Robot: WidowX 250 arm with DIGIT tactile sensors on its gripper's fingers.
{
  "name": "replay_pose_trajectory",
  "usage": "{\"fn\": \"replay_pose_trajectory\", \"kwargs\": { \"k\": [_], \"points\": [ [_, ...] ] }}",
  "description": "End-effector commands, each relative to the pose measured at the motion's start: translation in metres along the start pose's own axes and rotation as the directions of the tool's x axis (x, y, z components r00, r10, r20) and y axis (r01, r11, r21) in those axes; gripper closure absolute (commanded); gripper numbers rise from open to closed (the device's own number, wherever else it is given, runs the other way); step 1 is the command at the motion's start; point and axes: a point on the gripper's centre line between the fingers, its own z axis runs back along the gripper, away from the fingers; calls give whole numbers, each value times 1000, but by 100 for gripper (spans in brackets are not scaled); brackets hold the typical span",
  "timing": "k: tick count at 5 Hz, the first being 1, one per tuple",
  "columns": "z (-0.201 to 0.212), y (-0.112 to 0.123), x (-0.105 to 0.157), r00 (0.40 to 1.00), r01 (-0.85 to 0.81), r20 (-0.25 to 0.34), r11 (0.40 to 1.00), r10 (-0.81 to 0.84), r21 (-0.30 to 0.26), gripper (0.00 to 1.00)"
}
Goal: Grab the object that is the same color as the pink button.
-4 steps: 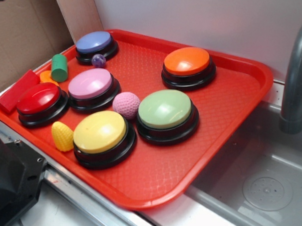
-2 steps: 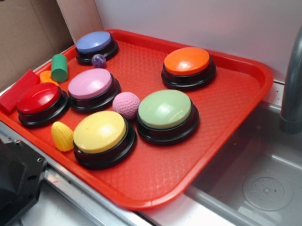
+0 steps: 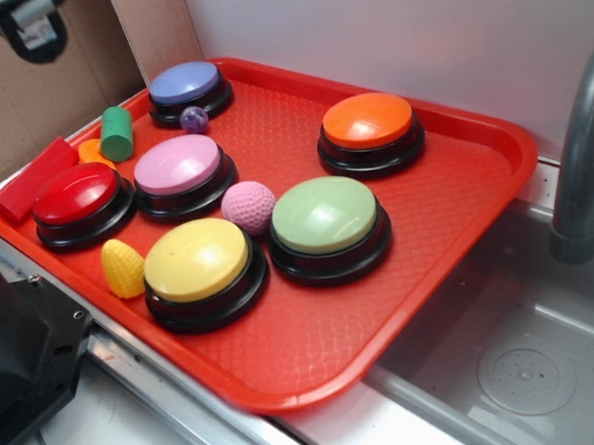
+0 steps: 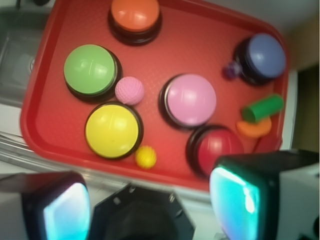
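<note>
The object, a small pink dimpled ball, rests on the red tray between the pink button, the green button and the yellow button. My gripper shows only at the top left corner of the exterior view, high up and well away from the ball. In the wrist view the gripper hangs above the tray's near edge, its two fingers wide apart with nothing between them. It is open.
The red tray also carries blue-lavender, orange, green, yellow and red buttons, a purple marble, a green cylinder and a yellow piece. A sink and faucet lie to the right.
The gripper has come into the exterior view at the top left corner. Nothing on the tray has moved.
</note>
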Motion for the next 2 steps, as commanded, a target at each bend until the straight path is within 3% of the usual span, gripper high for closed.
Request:
{"fn": "replay_pose_trajectory", "kwargs": {
  "k": [1, 2],
  "points": [
    [-55, -2, 56, 939, 343, 19, 938, -343, -49, 0],
    [-79, -7, 72, 878, 475, 104, 878, -468, -62, 0]
  ]
}}
